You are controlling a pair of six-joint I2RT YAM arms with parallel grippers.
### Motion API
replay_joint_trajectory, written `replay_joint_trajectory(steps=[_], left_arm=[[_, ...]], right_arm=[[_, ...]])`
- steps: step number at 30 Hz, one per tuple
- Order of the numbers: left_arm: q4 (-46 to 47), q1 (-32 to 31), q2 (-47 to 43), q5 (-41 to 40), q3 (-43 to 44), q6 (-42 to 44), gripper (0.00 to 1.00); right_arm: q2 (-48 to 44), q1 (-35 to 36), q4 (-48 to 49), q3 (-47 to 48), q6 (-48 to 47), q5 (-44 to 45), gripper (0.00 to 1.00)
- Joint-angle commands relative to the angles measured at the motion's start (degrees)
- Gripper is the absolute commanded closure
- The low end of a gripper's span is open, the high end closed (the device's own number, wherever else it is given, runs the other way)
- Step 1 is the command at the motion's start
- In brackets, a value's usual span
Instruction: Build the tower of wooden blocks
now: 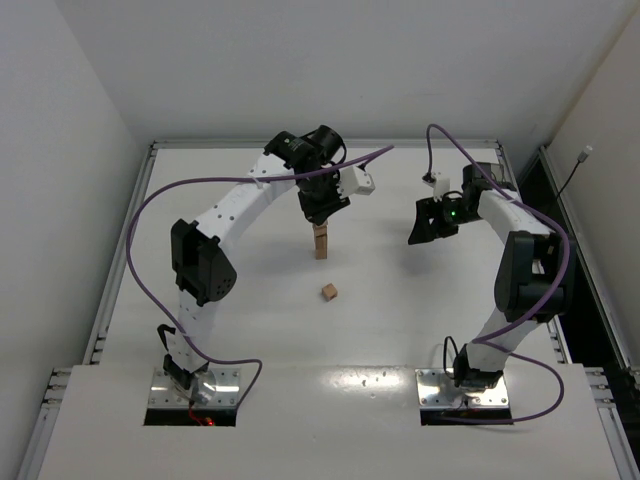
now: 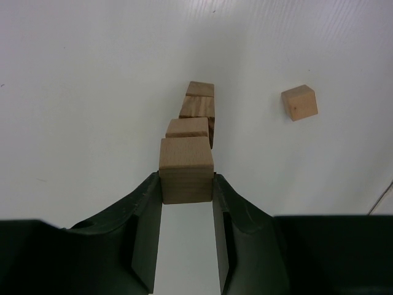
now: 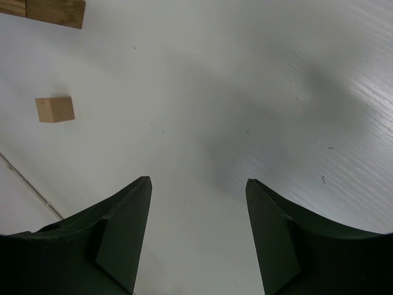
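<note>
A narrow tower (image 1: 321, 243) of tan wood blocks stands mid-table. My left gripper (image 1: 320, 214) hangs right over it, shut on the topmost wood block (image 2: 186, 169). In the left wrist view the lower blocks of the tower (image 2: 198, 109) show beyond the held one, slightly out of line with each other. A loose wood cube (image 1: 329, 292) lies on the table near the tower, also seen as a cube (image 2: 299, 102) to the right in the left wrist view and as a cube (image 3: 54, 109) at the left in the right wrist view. My right gripper (image 3: 198, 181) stands open over bare table, holding nothing.
The white table (image 1: 400, 320) is bounded by metal rails on its left and right edges. Purple cables loop over both arms. My right arm (image 1: 520, 260) stands well to the right of the tower. Part of a wood block (image 3: 55, 11) shows at the top left of the right wrist view.
</note>
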Motion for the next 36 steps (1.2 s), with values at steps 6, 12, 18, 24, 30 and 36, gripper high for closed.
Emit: replay_joint_trajectory(steps=[6,12,18,24,30,36], left_arm=[[0.0,-0.5,-0.9,-0.2,-0.9,-0.6,0.98],[0.0,-0.5,-0.9,-0.2,-0.9,-1.1,0.98],[0.0,-0.5,-0.9,-0.2,-0.9,-1.1,0.98],[0.0,-0.5,-0.9,-0.7,-0.9,-1.1,0.96],[0.0,0.0,-0.9,-0.7,-0.9,-1.1,0.94],[0.0,0.0,-0.9,-0.7,-0.9,-1.1,0.9]], right_arm=[[0.1,0.3,0.3,2.2,-0.5,-1.6,0.41],[0.1,0.3,0.3,2.2,-0.5,-1.6,0.41],[0.6,0.3,0.3,2.2,-0.5,-1.6,0.41],[0.6,0.3,0.3,2.2,-0.5,-1.6,0.41],[0.6,0.3,0.3,2.2,-0.5,-1.6,0.41],[0.6,0.3,0.3,2.2,-0.5,-1.6,0.42]])
